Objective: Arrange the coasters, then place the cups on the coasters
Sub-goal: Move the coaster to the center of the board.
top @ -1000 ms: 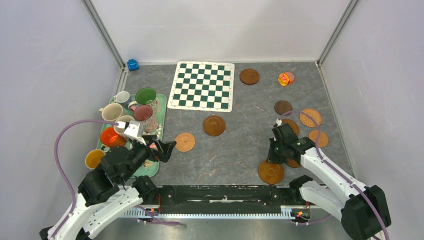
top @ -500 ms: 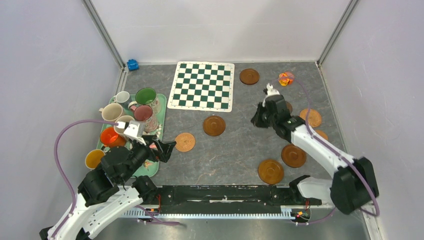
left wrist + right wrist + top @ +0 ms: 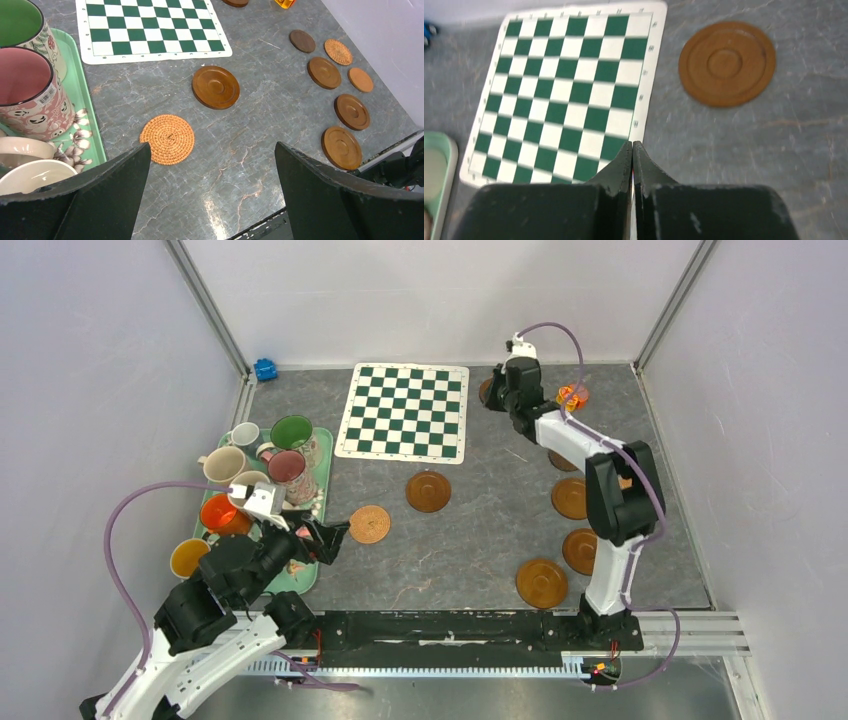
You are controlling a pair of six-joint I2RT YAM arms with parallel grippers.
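Observation:
Several cups stand on and beside the mint tray (image 3: 303,579) at the left, among them a green-lined one (image 3: 292,430) and a pink-lined one (image 3: 286,465). My left gripper (image 3: 335,537) hangs open over bare table beside the tray, just short of a woven coaster (image 3: 167,139); a wooden coaster (image 3: 215,87) lies beyond. Several more coasters (image 3: 352,111) lie along the right side. My right gripper (image 3: 497,390) is shut and empty at the far end, above the table between the chequered mat (image 3: 569,90) and a wooden coaster (image 3: 727,63).
An orange toy (image 3: 573,396) sits just right of the right wrist. A small blue toy (image 3: 265,369) lies in the far left corner. White walls close in the table on three sides.
The right arm has swung from the near right coasters up to the far end by the mat, jaws shut throughout. The left arm has stayed put.

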